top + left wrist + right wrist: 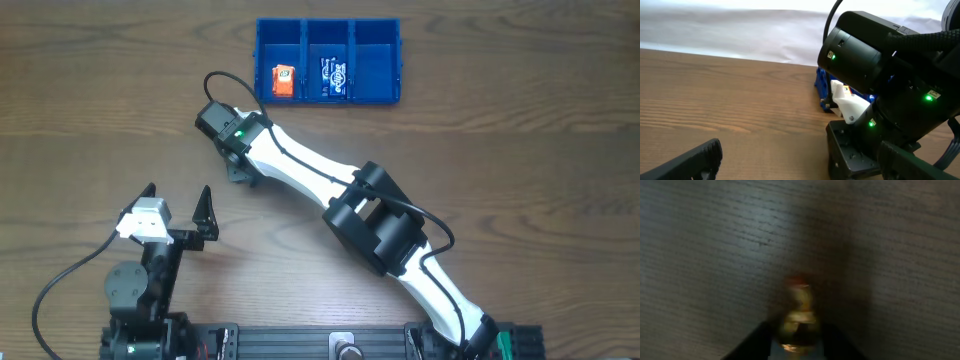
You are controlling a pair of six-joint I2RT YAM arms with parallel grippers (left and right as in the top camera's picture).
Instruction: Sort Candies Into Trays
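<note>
Candy being grasped: a small sweet in a yellow-and-red wrapper (799,311), low over the bench (520,150), about 10 o'clock from its centre.
Right end effector (240,172): fingers still closing around the sweet, though the close-up is blurred.
Left end effector (178,208): fingers spread wide apart, holding nothing, at 8 o'clock on the bench.
Tray (330,100): blue, at 12 o'clock, well apart from both end effectors.
Handling: probably very light, with a crinkly, slippery wrapper over a firmer core. It likely needs only a gentle pinch.
Where to hold: across the narrow middle of the body, not the loose wrapper ends, which would likely slide or fold.
Candy count: three, namely the one being grasped, an orange candy (284,80) in the tray's 9 o'clock compartment, and a blue candy (333,75) in the middle compartment.
Compartment count: three, with the 3 o'clock compartment (376,70) holding nothing.
Tray count: one.
</note>
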